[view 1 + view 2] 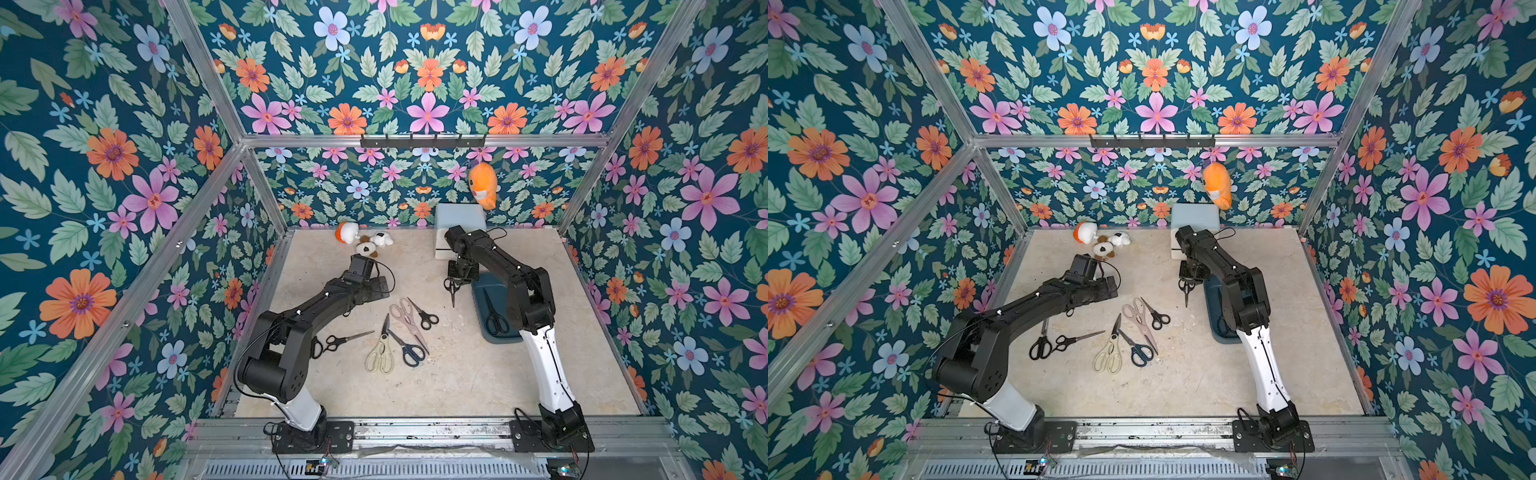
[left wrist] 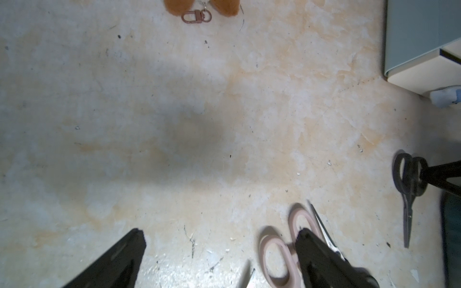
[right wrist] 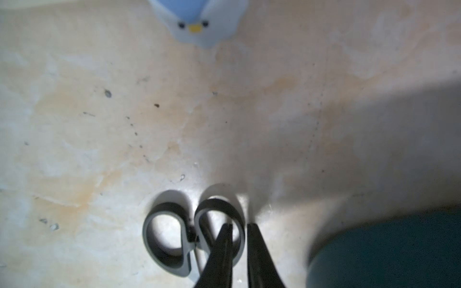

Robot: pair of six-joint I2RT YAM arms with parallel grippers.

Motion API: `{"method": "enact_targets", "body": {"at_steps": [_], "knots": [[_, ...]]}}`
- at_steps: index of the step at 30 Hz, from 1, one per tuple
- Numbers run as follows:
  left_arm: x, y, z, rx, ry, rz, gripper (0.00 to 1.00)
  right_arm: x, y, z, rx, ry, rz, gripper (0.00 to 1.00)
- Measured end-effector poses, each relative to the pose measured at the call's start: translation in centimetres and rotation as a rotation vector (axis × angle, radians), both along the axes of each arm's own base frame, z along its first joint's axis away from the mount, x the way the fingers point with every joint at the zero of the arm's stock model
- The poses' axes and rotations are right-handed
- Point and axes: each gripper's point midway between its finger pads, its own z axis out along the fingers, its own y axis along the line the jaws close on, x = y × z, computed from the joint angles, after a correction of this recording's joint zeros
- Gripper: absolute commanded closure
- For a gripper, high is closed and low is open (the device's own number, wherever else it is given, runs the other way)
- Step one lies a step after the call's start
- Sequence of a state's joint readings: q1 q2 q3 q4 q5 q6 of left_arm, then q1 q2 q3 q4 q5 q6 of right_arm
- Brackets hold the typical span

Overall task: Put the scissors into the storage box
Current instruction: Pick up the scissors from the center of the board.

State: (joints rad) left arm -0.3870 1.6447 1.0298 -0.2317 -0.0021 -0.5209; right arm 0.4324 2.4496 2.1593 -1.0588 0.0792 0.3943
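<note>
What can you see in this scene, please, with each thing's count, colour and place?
table: one, beige.
box: one, teal, table's right.
loose scissors: six; three black, cream, dark blue, pinkish-grey; mid-table.
boxed scissors: one, black, in box.
held scissors: one, black, beside box.
cabinet: one, white, far edge.
plush toys: three, orange, brown, white, far edge.
hook rail: one, black, back wall.
hanging plush: one, orange, hook rail.
blue toy: one, by cabinet.
left fingers: open, empty, above table.
right fingers: shut on held scissors.
</note>
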Motion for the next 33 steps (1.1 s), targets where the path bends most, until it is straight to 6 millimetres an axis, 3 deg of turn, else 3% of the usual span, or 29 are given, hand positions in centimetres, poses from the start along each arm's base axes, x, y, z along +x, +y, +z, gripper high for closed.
{"method": "enact_targets", "body": {"at_steps": [10, 22, 33], "knots": [[0.0, 0.1, 0.0, 0.003, 0.002, 0.003, 0.01, 0.0, -0.1, -0.6, 0.002, 0.004, 0.0, 0.87], [-0.1, 0.2, 0.5, 0.003, -0.007, 0.006, 0.01, 0.0, 0.2, -0.8, 0.033, -0.005, -0.007, 0.98], [-0.5, 0.4, 0.2, 0.0, 0.0, 0.012, 0.01, -0.3, 0.4, 1.0, 0.052, -0.024, 0.002, 1.0]]}}
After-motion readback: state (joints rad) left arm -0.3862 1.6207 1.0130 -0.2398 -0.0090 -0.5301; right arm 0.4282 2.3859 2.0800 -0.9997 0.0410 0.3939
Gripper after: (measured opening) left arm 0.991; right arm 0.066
